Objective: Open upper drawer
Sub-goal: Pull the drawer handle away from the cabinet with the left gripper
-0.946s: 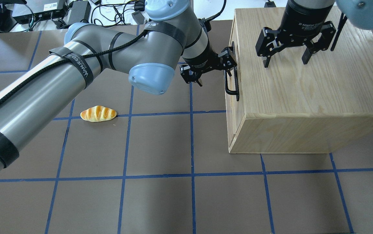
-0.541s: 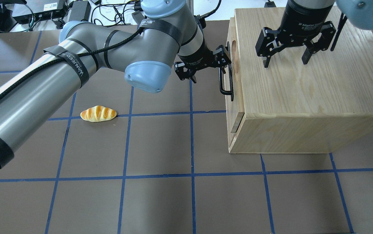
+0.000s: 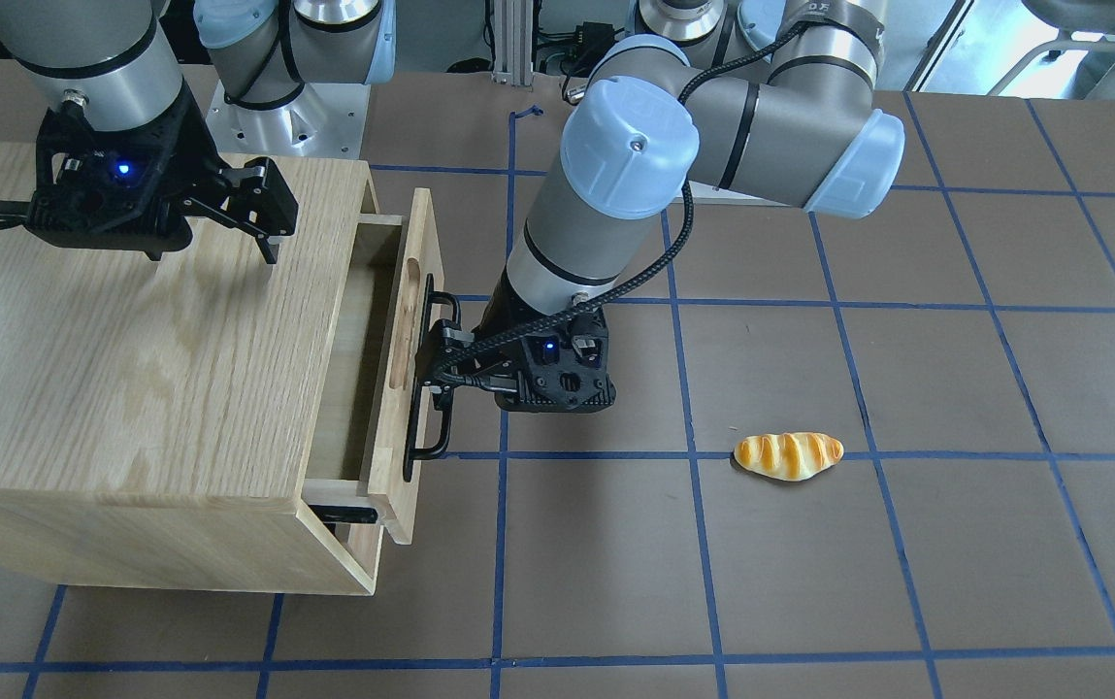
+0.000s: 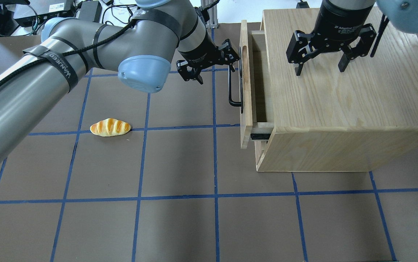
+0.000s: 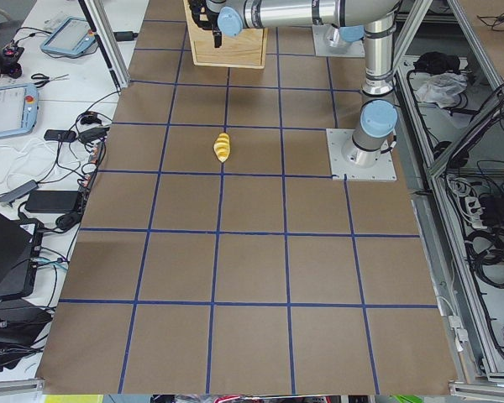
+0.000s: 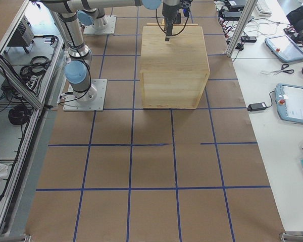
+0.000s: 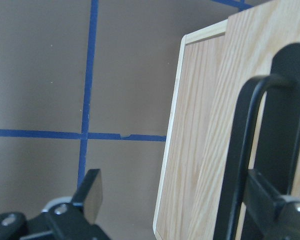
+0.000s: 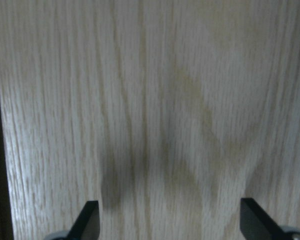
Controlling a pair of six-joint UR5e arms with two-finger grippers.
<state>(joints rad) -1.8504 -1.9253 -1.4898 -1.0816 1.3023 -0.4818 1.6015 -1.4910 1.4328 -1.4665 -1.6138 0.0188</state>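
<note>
The upper drawer of the light oak cabinet stands pulled partly out toward the table's middle, and its inside shows in the front view. My left gripper is open, with one finger hooked behind the long black bar handle. The left wrist view shows the handle against the drawer front. My right gripper is open and empty, pointing down just above the cabinet top.
A toy bread roll lies on the brown mat left of the cabinet; it also shows in the front view. Cables and boxes lie beyond the table's far edge.
The left gripper has moved left with the handle, and the drawer went from shut to pulled partly out. The right gripper has not moved.
</note>
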